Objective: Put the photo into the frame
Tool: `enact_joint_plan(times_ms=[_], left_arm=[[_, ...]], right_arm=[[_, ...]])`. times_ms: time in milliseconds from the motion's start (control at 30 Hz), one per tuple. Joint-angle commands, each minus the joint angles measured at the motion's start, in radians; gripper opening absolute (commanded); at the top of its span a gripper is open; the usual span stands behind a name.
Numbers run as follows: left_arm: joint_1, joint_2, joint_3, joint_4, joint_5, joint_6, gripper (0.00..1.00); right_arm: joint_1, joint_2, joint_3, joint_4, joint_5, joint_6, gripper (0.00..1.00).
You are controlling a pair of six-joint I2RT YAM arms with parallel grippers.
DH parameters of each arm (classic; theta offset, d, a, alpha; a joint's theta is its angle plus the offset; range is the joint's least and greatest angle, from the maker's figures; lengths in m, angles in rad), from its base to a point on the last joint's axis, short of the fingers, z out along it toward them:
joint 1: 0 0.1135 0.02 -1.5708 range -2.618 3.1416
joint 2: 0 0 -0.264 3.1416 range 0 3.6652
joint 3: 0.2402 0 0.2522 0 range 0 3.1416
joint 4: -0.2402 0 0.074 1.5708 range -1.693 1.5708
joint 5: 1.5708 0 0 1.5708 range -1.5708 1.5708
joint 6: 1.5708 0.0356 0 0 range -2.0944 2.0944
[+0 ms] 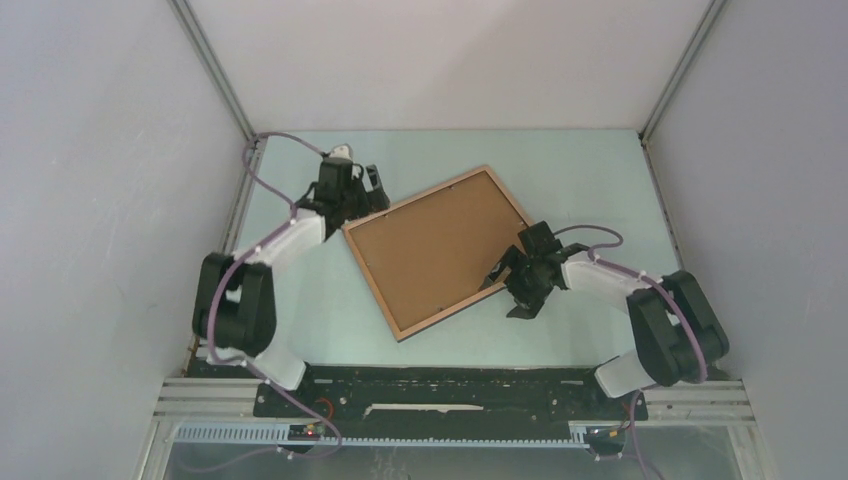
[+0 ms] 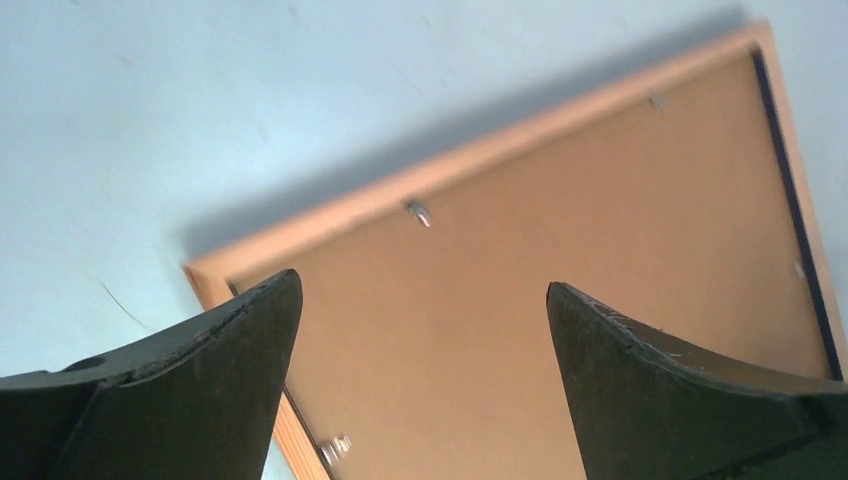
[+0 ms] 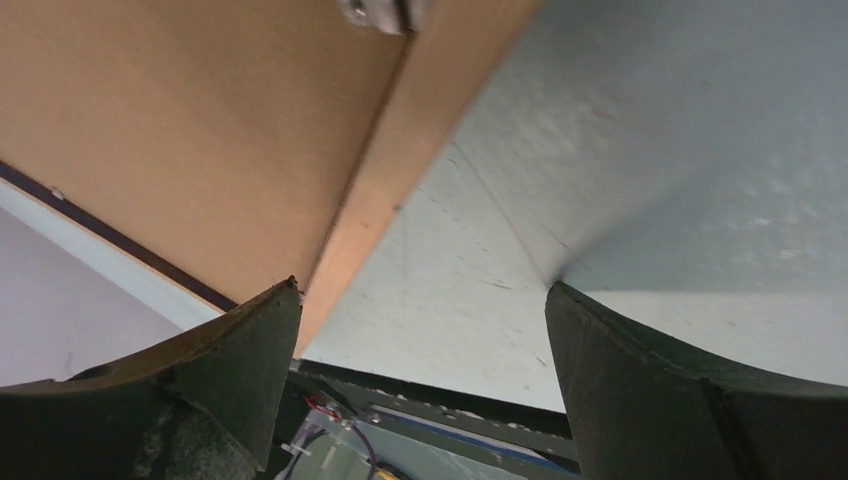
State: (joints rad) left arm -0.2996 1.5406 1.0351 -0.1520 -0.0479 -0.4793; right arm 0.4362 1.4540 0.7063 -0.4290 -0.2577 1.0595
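Note:
The frame [image 1: 437, 250] lies back side up and turned at an angle on the pale table, its brown board showing. The photo is not in view. My left gripper [image 1: 368, 192] is open at the frame's far-left corner. In the left wrist view the left gripper [image 2: 420, 300] hangs over the board [image 2: 600, 230] with nothing between its fingers. My right gripper [image 1: 508, 282] is open at the frame's near-right edge. In the right wrist view the right gripper [image 3: 422, 300] has its left fingertip [image 3: 270, 320] at the wooden edge [image 3: 395, 170] and bare table between the fingers.
Small metal tabs [image 2: 418, 212] hold the backing board along the frame's inner rim. Grey walls [image 1: 100, 180] enclose the table on three sides. A black rail [image 1: 450, 385] with cables runs along the near edge by the arm bases.

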Motion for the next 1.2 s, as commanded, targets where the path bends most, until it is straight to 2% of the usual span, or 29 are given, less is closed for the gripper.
enact_joint_plan(times_ms=[0, 100, 167, 267, 500, 633, 767, 800, 1000, 1167], left_arm=[[0.084, 0.145, 0.22, -0.036, 0.026, 0.052, 1.0], [0.123, 0.261, 0.303, -0.013, 0.035, 0.075, 1.0], [0.147, 0.366, 0.418, -0.053, 0.11, 0.081, 1.0], [0.165, 0.501, 0.536, -0.119, 0.142, 0.064, 1.0], [0.168, 0.607, 0.551, -0.142, 0.225, -0.012, 1.0], [0.168, 0.562, 0.392, -0.075, 0.318, -0.07, 1.0], [0.167, 0.452, 0.106, 0.132, 0.433, -0.161, 0.98], [0.166, 0.415, 0.028, 0.232, 0.456, -0.193, 0.98], [0.145, 0.223, -0.406, 0.607, 0.562, -0.393, 0.96], [0.079, 0.136, -0.599, 0.78, 0.595, -0.486, 0.96]], right_arm=[[0.038, 0.093, 0.083, 0.006, 0.027, 0.069, 0.97], [0.04, 0.147, 0.109, -0.002, 0.037, 0.05, 0.97], [0.037, 0.176, 0.125, -0.01, 0.049, 0.038, 0.97], [0.025, 0.202, 0.149, -0.024, 0.062, 0.022, 0.97], [-0.041, 0.23, 0.206, -0.053, 0.085, -0.042, 0.97], [-0.107, 0.249, 0.248, -0.054, 0.056, -0.119, 0.97], [-0.162, 0.3, 0.332, -0.066, 0.019, -0.24, 0.97], [-0.176, 0.317, 0.361, -0.076, 0.022, -0.271, 0.97], [-0.249, 0.454, 0.59, -0.169, -0.02, -0.424, 0.97], [-0.257, 0.568, 0.82, -0.296, 0.017, -0.495, 0.98]])
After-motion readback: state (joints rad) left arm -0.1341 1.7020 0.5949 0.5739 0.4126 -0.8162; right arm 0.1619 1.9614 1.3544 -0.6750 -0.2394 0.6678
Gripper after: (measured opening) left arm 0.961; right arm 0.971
